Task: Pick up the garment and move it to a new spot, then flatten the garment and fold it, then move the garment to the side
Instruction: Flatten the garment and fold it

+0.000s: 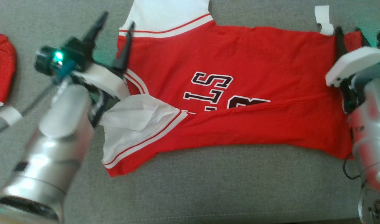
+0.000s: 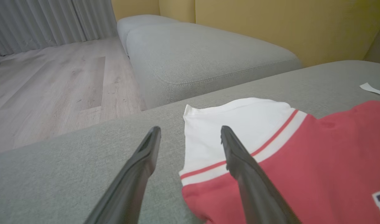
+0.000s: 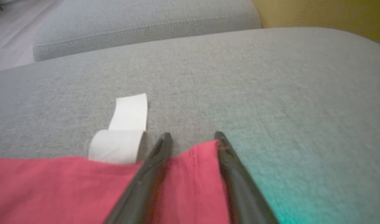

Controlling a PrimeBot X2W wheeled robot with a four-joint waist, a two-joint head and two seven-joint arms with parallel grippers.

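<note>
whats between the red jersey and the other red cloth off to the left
In the head view, the left gripper and its silver forearm hang between the red jersey and that red cloth, over grey sofa cushion.

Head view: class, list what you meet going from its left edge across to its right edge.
In order: red cloth at the left edge → left gripper → red and white jersey → right gripper.

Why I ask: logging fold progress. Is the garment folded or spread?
Partly folded: one long edge of the garment lies doubled over its lettering.
</note>
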